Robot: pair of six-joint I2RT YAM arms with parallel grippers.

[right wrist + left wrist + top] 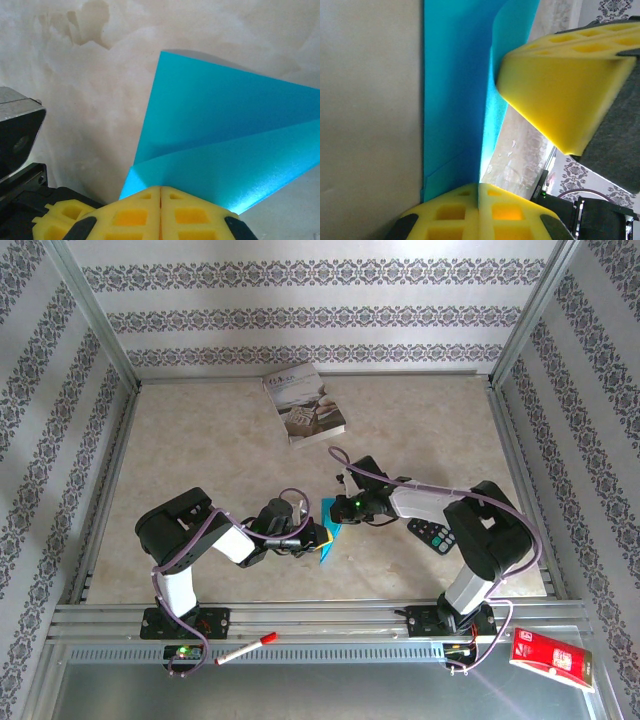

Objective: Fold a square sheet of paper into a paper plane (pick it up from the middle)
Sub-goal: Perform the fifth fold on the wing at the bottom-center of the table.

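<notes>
Left pincer point(479, 187) is clamping fully shut on an edge of the square sheet of paper point(455, 100). The right pincer point(160, 190) is shut too, but just pressing on a folded corner where two teal layers are fanning out. So the sheet is resting between the two arms on the near-middle of the bench point(200, 440), well apart from the book point(305, 405) at the back.

What's worrying me: both pincers are on thin paper really close together. If the arms end up pulling apart or twisting out of sync, I'm guessing it's tearing or slipping free. The layers also aren't looking lined up to me, so pressing them flat now is probably giving a crooked crease.
</notes>
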